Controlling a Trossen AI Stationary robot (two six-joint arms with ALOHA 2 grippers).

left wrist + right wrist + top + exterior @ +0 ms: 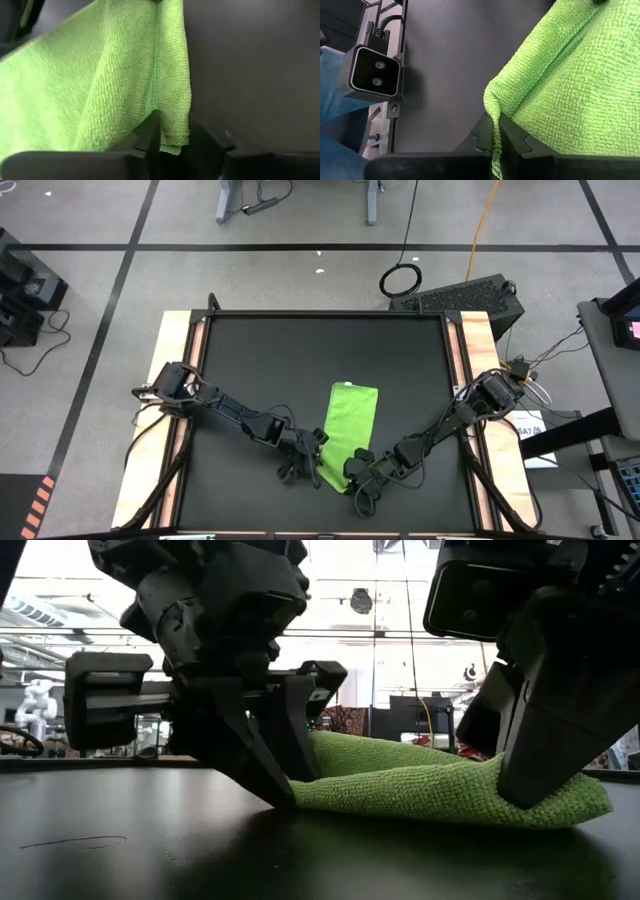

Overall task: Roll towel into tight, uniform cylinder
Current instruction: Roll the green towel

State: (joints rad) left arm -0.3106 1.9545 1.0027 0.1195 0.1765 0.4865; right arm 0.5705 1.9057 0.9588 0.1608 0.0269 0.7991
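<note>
Overhead, table-level and two close wrist cameras share the towel [350,425].

High view: the near end of the small lime-green cloth towel [350,420] is covered by both dark pincers, so its near corners cannot be seen. The wooden-edged counter [172,350] is cut off at the picture's bottom edge.

Low view: both arms are cropped at the top, and the black mat [120,840] runs out of the picture on each side. The towel's far end lies hidden behind its raised near fold.

Right wrist view: a blue-clad part of a person [332,95] is cut off at the picture's edge.
</note>
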